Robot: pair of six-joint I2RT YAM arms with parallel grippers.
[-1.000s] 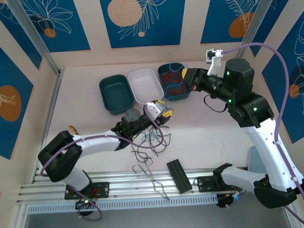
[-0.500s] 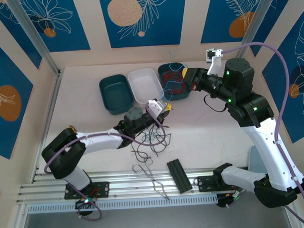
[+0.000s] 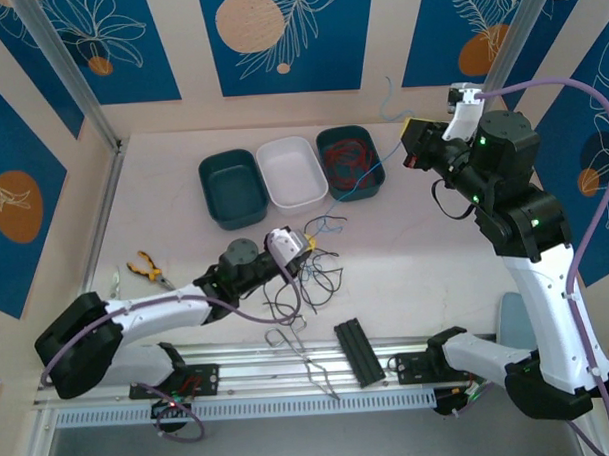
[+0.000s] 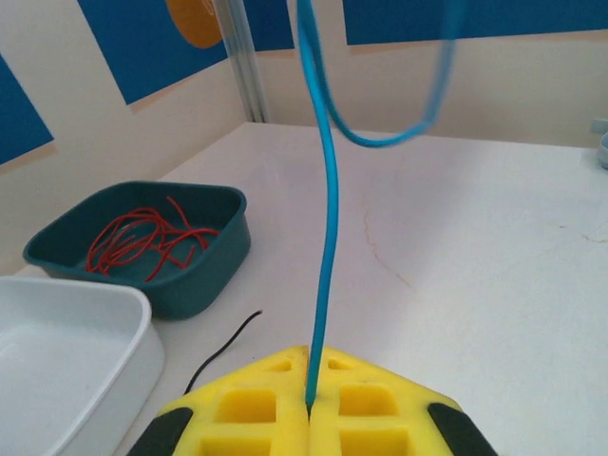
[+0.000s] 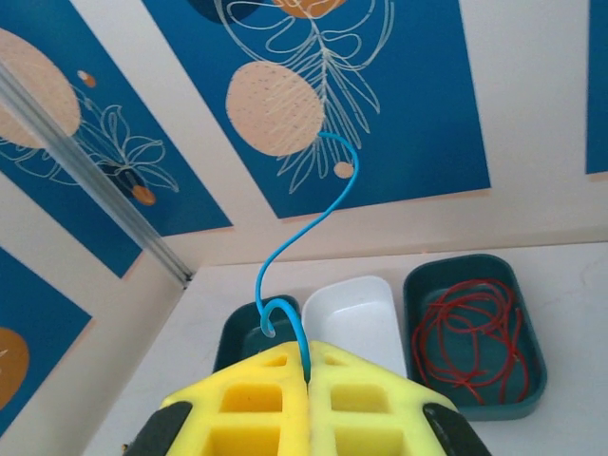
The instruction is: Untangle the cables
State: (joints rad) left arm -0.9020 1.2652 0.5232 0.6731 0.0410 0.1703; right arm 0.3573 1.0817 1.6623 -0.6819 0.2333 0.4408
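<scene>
Separation step: left pincer (image 4: 310, 407) and right pincer (image 5: 306, 372) both clamp the blue cable (image 4: 328, 237), which probably next needs drawing clear of the tangle (image 3: 308, 278).

The light was bright, soft and even, falling from above. In the top view the tabletop (image 3: 415, 254) carried only faint, diffuse shadows beneath the arms, and the white tray (image 3: 293, 173) showed no harsh glare. In the left wrist view the cable (image 4: 328, 247) was crisp low down but smeared at its upper loop, and the left gripper (image 4: 309, 413) at the lower edge looked slightly soft. In the right wrist view the right gripper (image 5: 306, 380) was likewise soft, while the wall behind was sharp.
</scene>
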